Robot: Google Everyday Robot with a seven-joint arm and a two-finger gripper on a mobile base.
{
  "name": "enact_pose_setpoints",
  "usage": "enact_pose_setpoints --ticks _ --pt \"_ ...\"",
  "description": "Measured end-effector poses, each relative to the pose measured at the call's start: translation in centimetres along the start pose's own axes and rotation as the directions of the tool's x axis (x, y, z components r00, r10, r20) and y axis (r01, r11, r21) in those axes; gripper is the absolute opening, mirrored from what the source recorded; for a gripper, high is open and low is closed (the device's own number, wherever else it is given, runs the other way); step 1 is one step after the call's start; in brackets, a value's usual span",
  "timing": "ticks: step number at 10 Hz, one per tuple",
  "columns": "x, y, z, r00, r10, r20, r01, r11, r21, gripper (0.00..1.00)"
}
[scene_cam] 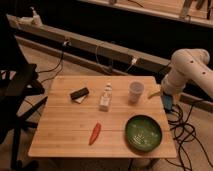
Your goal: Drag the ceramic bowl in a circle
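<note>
Green and shiny, the ceramic bowl [143,133] sits on the near right corner of the counter [60,132] and looks hard, slippery and easy to break, so the pincer [157,94], wide open and empty by the counter's right edge, should pinch its rim.

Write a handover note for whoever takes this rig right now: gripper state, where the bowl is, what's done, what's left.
Gripper: open, holding nothing, at the right edge of the wooden table, just right of the translucent cup, apart from the bowl.
Ceramic bowl: upright near the table's front right corner in the camera view, untouched.
Done: nothing on the bowl yet.
Left: bring the gripper to the bowl's rim and drag it in a circle. The red chili pepper lies to its left and the table edges are close, so a tight circle seems wise.
</note>
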Motion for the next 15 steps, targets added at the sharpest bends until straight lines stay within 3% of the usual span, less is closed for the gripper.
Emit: enact_pose_setpoints --ticks 14,15 --pt "0.01 -0.02 0.0 1.0 0.0 0.0 0.0 1.0 0.0 0.8" --pt "-0.02 0.02 0.01 1.0 0.0 0.0 0.0 1.0 -0.001 0.76"
